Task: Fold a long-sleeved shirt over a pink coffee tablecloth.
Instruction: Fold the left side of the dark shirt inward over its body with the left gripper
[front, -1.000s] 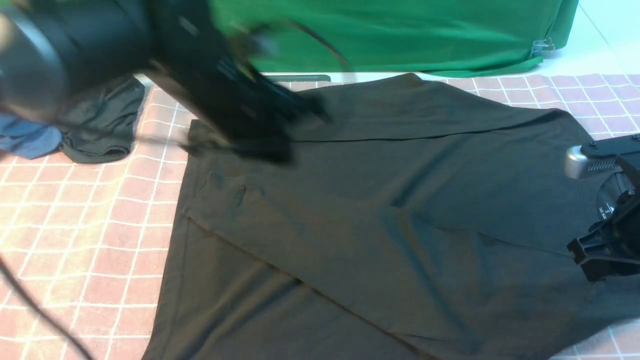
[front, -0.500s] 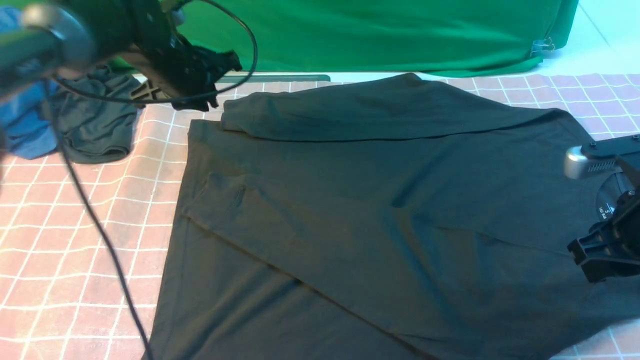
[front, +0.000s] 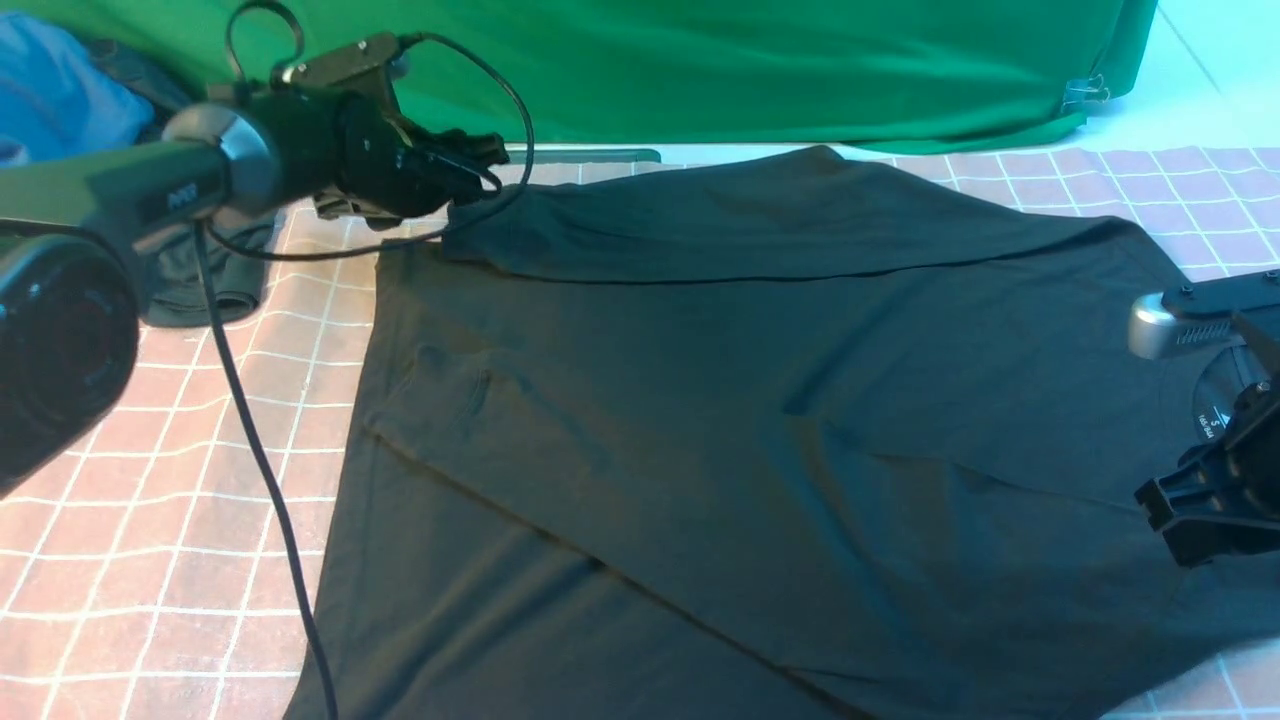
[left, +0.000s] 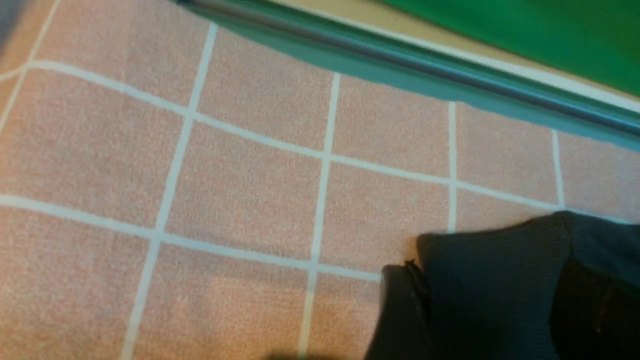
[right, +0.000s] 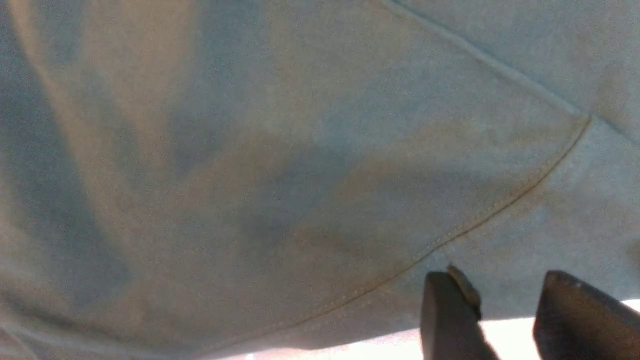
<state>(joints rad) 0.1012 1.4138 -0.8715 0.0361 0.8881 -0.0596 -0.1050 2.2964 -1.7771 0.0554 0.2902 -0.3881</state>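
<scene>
Left gripper (front: 478, 165): jaws wide, sleeve cuff (left: 495, 280) lying between them | right gripper (front: 1170, 515): jaws partly parted, nothing seen between, shirt (front: 760, 420) directly beneath | tablecloth (front: 150, 480): under both grippers.

pink coffee tablecloth (front: 150, 520) carries long-sleeved shirt (front: 750, 400)
</scene>
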